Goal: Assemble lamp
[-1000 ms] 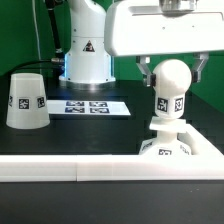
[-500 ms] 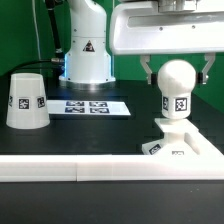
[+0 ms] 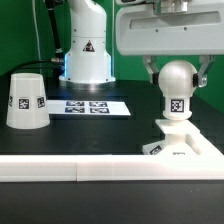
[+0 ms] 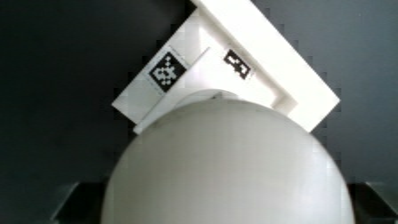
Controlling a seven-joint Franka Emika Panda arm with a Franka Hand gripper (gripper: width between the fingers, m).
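Since a second ago the bulb point(image 3: 176, 85) has shifted toward the exterior view's right with the gripper point(image 3: 176, 72). We hold its round head between closed fingers, upright, neck on the base point(image 3: 188, 146), likely so it seats squarely; the shade point(image 3: 27, 100) waits well apart.

The bulb point(image 3: 176, 82), base point(image 3: 186, 141) and shade point(image 3: 27, 100) look like smooth matte white plastic; the table point(image 3: 100, 136) is dull black.
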